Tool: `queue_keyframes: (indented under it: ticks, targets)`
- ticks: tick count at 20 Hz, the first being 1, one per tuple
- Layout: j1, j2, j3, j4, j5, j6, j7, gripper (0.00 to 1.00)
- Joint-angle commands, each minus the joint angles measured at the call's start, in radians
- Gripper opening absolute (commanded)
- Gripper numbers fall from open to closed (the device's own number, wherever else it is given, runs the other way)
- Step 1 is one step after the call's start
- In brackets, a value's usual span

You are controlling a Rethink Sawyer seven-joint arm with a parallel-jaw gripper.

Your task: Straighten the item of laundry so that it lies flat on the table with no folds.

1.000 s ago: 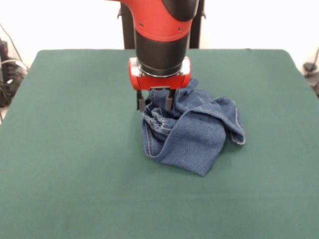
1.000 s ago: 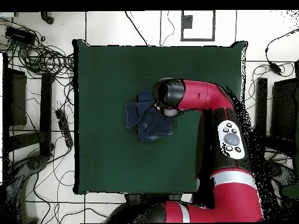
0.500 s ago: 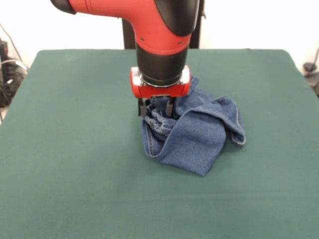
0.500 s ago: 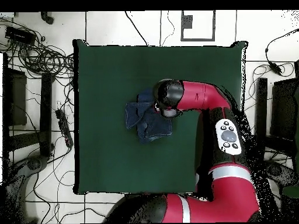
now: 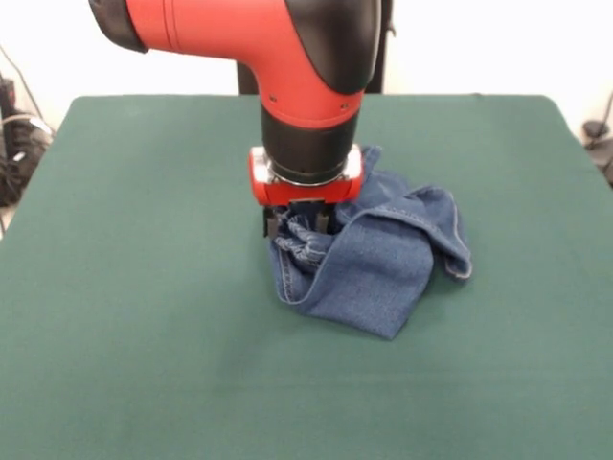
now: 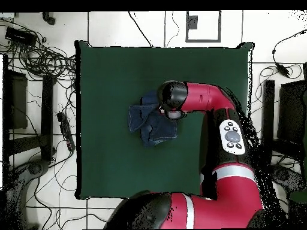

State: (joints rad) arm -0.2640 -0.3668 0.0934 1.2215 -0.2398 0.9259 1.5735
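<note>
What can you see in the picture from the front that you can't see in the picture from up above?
Only the front view shows the gripper pressed down into the gathered waistband of the jeans, plus the pale stitching on their folds.

Only the overhead view shows the whole table with all its edges, the cables on the floor beside it, and the arm's long bend back to its base; from above, the arm hides the gripper.

Both show the red and black arm over the crumpled blue jeans, which are bunched up on the green table, not flat.
</note>
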Motion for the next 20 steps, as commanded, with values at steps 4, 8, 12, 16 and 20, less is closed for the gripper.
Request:
queue_keyframes:
  ticks: [4, 8, 12, 16, 20]
  targets:
    - [0.063, 0.128, 0.054, -0.042, -0.072, 0.065, -0.023, 1.0]
    - [0.075, 0.142, 0.046, -0.076, -0.079, 0.147, -0.039, 1.0]
    - [0.07, 0.147, 0.057, -0.087, -0.079, 0.178, -0.045, 0.0]
    - [0.068, 0.147, 0.064, -0.086, -0.076, 0.184, -0.037, 0.0]
    - [0.066, 0.147, 0.069, -0.083, -0.076, 0.169, -0.038, 0.0]
